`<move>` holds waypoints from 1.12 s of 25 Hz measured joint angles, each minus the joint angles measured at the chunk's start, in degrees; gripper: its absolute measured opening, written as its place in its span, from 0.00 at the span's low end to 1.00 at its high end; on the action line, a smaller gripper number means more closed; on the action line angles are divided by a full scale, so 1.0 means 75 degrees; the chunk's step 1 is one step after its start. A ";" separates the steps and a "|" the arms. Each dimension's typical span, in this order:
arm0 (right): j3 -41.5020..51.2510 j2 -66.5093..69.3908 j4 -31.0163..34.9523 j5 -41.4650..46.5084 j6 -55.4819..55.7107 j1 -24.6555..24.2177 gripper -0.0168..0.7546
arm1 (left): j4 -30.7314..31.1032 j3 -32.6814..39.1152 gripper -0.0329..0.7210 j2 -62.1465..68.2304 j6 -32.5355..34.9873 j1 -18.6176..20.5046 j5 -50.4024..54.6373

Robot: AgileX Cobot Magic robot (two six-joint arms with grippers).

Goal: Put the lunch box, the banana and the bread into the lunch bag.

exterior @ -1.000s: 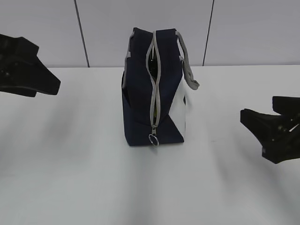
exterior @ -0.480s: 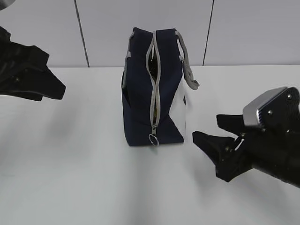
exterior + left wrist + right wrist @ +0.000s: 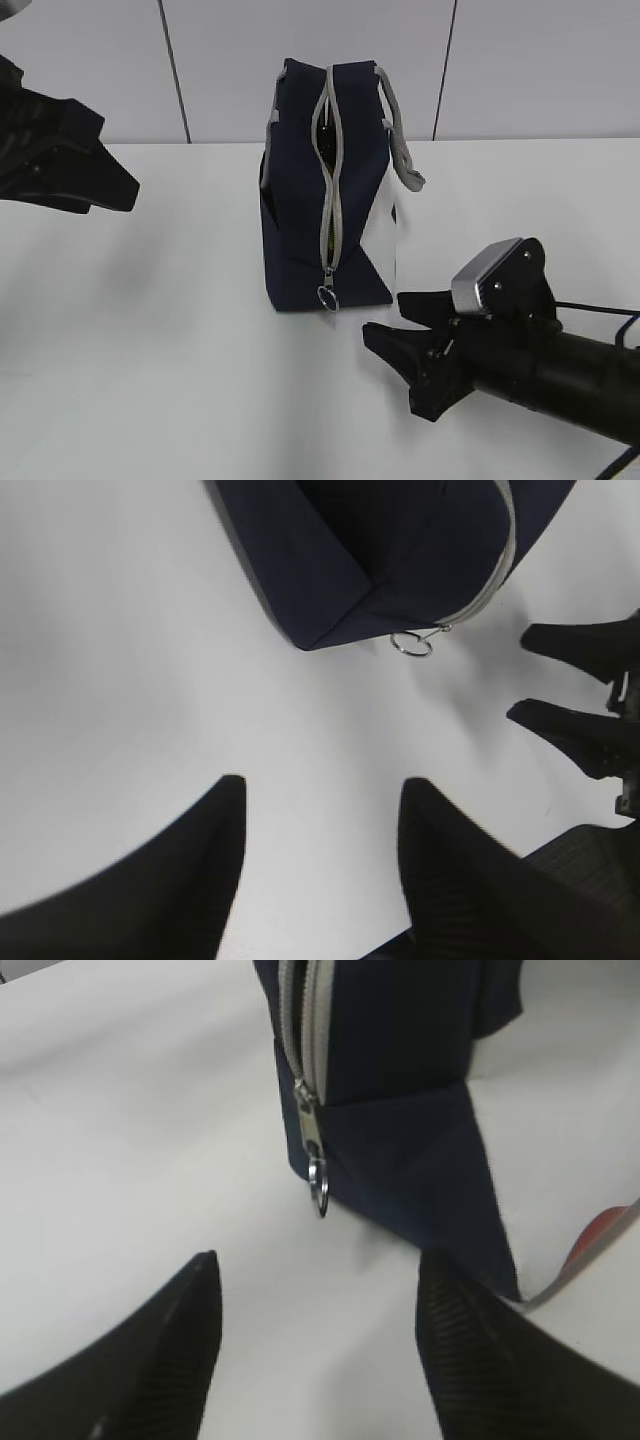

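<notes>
The dark navy lunch bag (image 3: 298, 215) stands on the white table, its grey zipper (image 3: 330, 180) facing me with a narrow dark gap near the top. The metal ring pull (image 3: 327, 296) hangs at the bottom end. It also shows in the left wrist view (image 3: 412, 643) and the right wrist view (image 3: 319, 1182). My right gripper (image 3: 385, 317) is open and empty, low on the table just right of the pull. My left gripper (image 3: 115, 165) is open and empty, raised at the far left. The lunch box, banana and bread are out of view.
The bag's grey strap handle (image 3: 400, 140) droops over its right side above the white side panel (image 3: 383, 245). A grey panelled wall (image 3: 520, 60) stands behind the table. Bare white tabletop (image 3: 180, 380) lies in front of the bag.
My right gripper has moved left and forward across the table, from the right edge to just beside the bag's ring pull. The left gripper has barely moved.
</notes>
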 joint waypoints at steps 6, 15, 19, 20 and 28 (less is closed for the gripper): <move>-0.0390 0.0582 -0.0306 -0.0114 0.0016 0.0283 0.52 | 0.0010 0.0000 0.52 0.0000 0.0023 0.0000 0.0000; -0.1047 0.0691 0.0027 0.0470 0.0016 0.0490 0.45 | 0.0010 0.0000 0.52 0.0000 0.0023 0.0000 0.0095; -0.1301 0.0784 0.0033 0.0728 0.0016 0.0488 0.40 | 0.0010 0.0000 0.52 0.0006 0.0025 0.0000 0.0148; -0.1368 0.0851 0.0033 0.0748 0.0016 0.0488 0.40 | 0.0010 0.0000 0.52 0.0006 0.0031 0.0000 0.0170; -0.1536 0.1133 -0.0102 0.0767 0.0016 0.0506 0.39 | 0.0010 0.0000 0.52 0.0006 0.0039 0.0000 0.0238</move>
